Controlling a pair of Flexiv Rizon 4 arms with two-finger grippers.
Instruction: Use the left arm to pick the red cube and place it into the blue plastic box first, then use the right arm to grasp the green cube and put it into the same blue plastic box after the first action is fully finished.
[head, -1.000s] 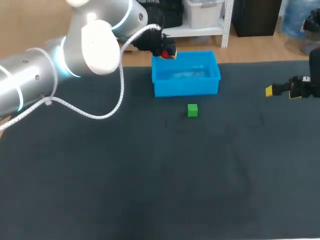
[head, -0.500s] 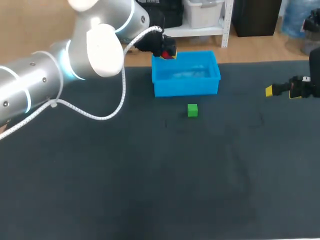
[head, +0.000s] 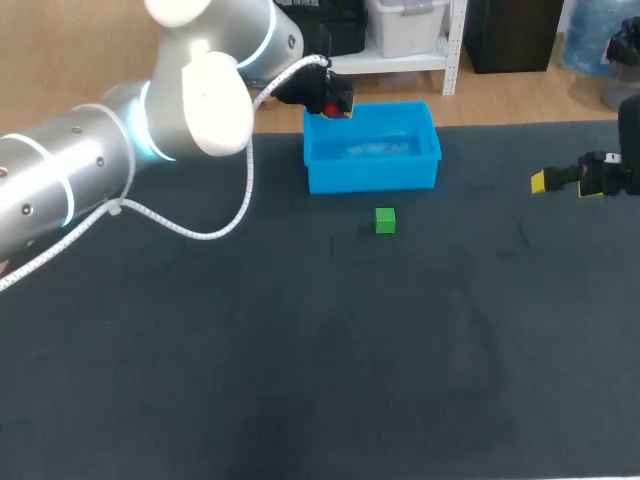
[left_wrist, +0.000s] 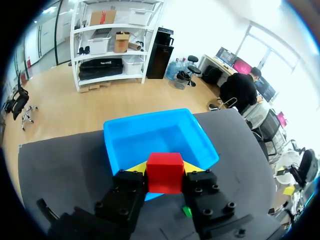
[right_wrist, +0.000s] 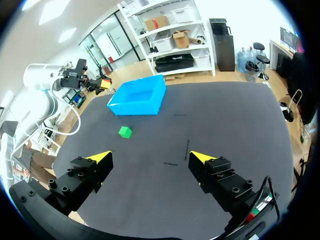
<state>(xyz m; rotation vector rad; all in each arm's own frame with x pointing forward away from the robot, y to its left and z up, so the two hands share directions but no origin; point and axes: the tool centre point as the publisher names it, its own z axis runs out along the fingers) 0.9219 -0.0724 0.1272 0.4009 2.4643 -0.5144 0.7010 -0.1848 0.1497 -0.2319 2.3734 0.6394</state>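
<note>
right gripper (right_wrist: 150, 157): fingers wide apart, nothing between
green cube (right_wrist: 125, 132): on bench (right_wrist: 225, 115), ahead of fingers
blue plastic box (right_wrist: 137, 100): just beyond cube

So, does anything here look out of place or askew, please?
Nothing stands out: the left gripper holds the red cube squarely by the blue plastic box, and the green cube sits on the table.

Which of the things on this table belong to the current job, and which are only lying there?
For the job:
red cube
left gripper, fingers shut on the red cube
blue plastic box
green cube
right gripper, fingers open

Not for the job:
dark table
short black marks on it
</note>
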